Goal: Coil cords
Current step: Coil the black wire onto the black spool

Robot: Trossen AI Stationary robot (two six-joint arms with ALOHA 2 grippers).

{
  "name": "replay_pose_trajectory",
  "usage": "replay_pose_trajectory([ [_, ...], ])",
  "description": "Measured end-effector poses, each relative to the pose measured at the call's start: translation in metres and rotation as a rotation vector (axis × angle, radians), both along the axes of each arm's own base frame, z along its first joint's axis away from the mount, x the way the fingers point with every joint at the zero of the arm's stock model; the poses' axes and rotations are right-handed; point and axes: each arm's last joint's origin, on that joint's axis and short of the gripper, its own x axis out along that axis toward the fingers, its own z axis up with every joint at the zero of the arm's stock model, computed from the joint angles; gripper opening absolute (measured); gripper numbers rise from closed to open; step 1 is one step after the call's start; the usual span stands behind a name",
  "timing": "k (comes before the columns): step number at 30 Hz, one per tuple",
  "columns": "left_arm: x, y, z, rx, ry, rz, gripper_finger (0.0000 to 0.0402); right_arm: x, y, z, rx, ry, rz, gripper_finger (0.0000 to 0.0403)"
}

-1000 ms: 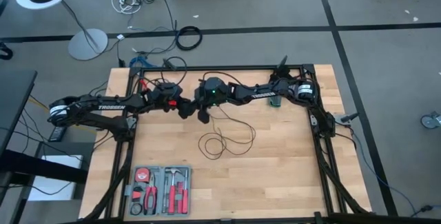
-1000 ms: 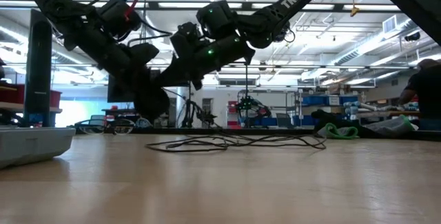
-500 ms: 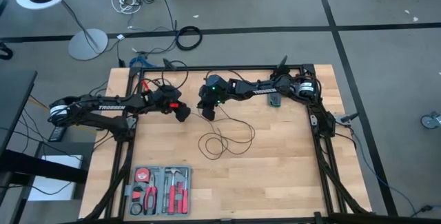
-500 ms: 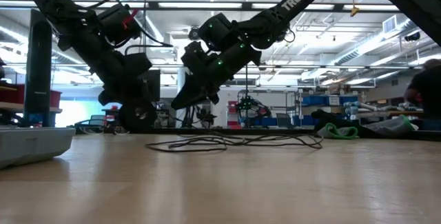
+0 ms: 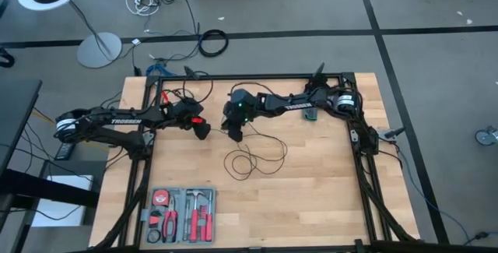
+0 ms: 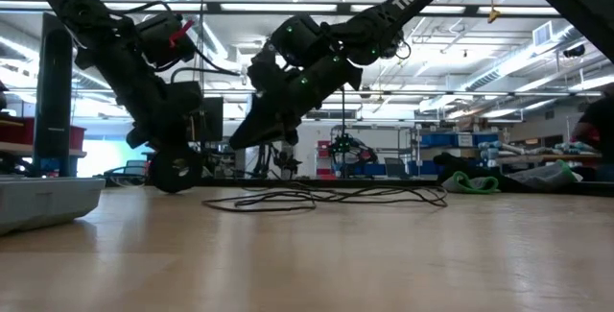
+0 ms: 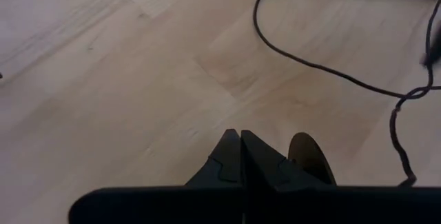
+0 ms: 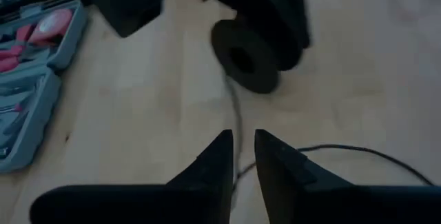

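The thin black cord (image 5: 253, 159) lies in loose loops on the wooden table, flat on it in the low view (image 6: 326, 197). Its round black puck (image 8: 244, 57) sits at the tips of my left gripper (image 5: 202, 131), which is shut and points steeply down at the far left of the table. My right gripper (image 5: 233, 134) stands just to its right, also tipped down, with a narrow gap between its fingers (image 8: 243, 141). A strand of the cord (image 8: 234, 107) runs from the puck toward that gap; whether the fingers touch it, I cannot tell. My left gripper is shut at the cord's puck end, coming from above and slanting toward the table's right. The puck (image 7: 310, 158) shows close beside the closed fingertips (image 7: 231, 148), which hide the place of contact. From the puck the cord runs slack down to the table.
A grey tool case (image 5: 180, 216) with red-handled tools lies near the front left. A small dark device (image 5: 311, 114) sits under the right arm. The black frame rail (image 5: 257, 78) bounds the far edge. Bare wood lies at the near right (image 5: 311, 198).
The two grippers, close together a second ago, have drawn apart: the left one toward the table's left, the right one a little toward the right. Both have tipped downward and their tips have sunk closer to the table. The loops on the table have kept their place.
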Motion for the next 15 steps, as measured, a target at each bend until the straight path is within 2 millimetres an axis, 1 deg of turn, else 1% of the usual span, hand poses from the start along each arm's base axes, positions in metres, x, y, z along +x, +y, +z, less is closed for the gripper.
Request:
replay_pose_trajectory([
  [6,0.0,0.0,0.0,0.012,0.007,0.011,0.0,0.009,0.025,-0.002,-0.13,-0.03,-0.045,0.0067],
  [8,0.0,0.0,0.0,0.014,0.008,0.012,0.0,0.013,0.031,-0.006,-0.197,-0.029,-0.072,0.0071],
  [11,0.0,0.0,0.0,0.013,0.009,0.013,0.0,0.013,0.036,-0.015,-0.249,0.016,-0.131,0.0078],
  [15,0.0,0.0,0.0,0.013,0.009,0.013,0.0,0.014,0.036,-0.017,-0.249,0.007,-0.157,0.0091],
])
